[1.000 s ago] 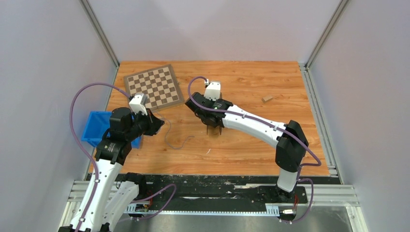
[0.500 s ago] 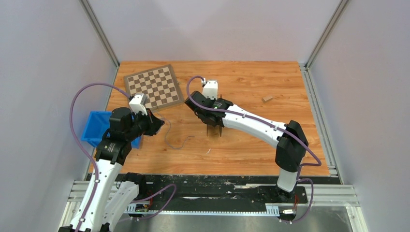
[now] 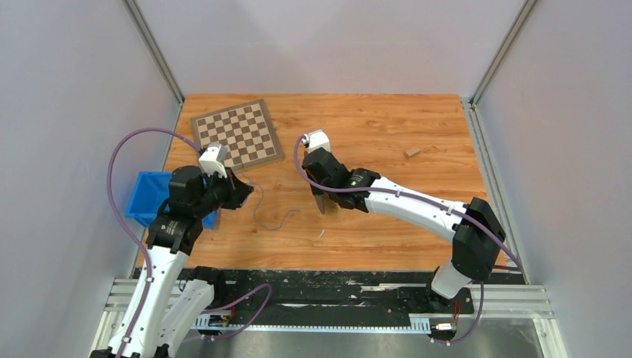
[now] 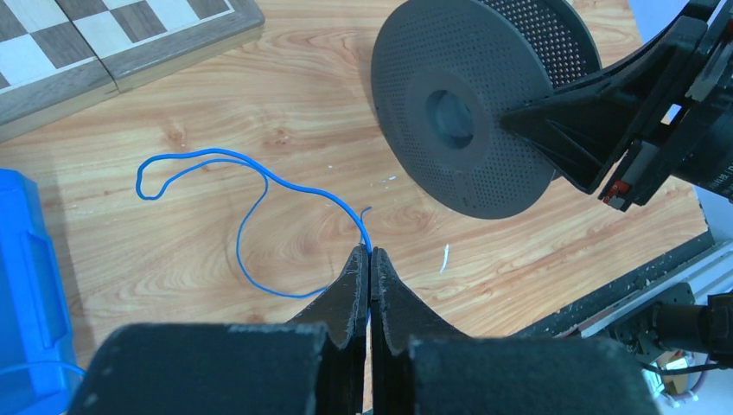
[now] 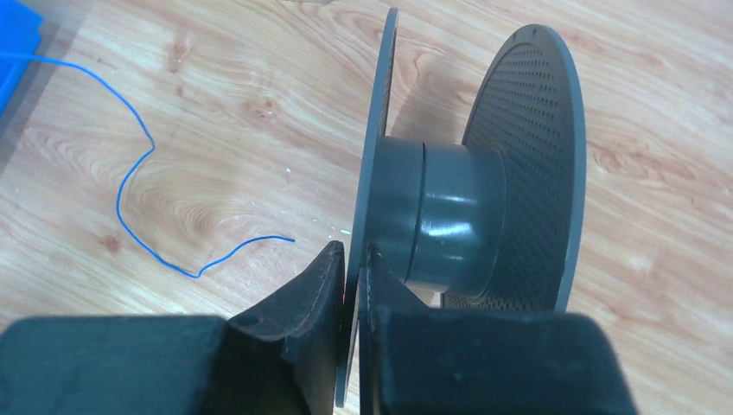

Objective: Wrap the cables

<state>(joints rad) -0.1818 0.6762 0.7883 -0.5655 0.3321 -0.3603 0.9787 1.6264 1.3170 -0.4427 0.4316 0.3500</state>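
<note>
Begin at the left gripper [image 4: 369,259], pressed shut on the cables [image 4: 207,152] with only a short stub poking past the fingertips; hold that pinch firm, since likely to slip on so thin a wire. Mind the remainder, sprawled in loose loops on the wooden table [image 4: 259,95] between the two arms and trailing toward the blue bin [image 4: 26,277]. Next, look to the right gripper [image 5: 350,255], clamped across the rim of one disc of the dark spool [image 5: 449,216], with axle sideways; cannot tell whether resting on the wood or lifted. Judging by this, time to carry the pinched stub into the gap between the discs and lay it against the hub, not against a disc face. Approach slowly, leaving slack to avoid dragging the loops into a knot. Steady the spool by that rim grip without twisting. Stay clear of the chessboard [image 3: 237,136] and small block [image 3: 411,151] farther back.
</note>
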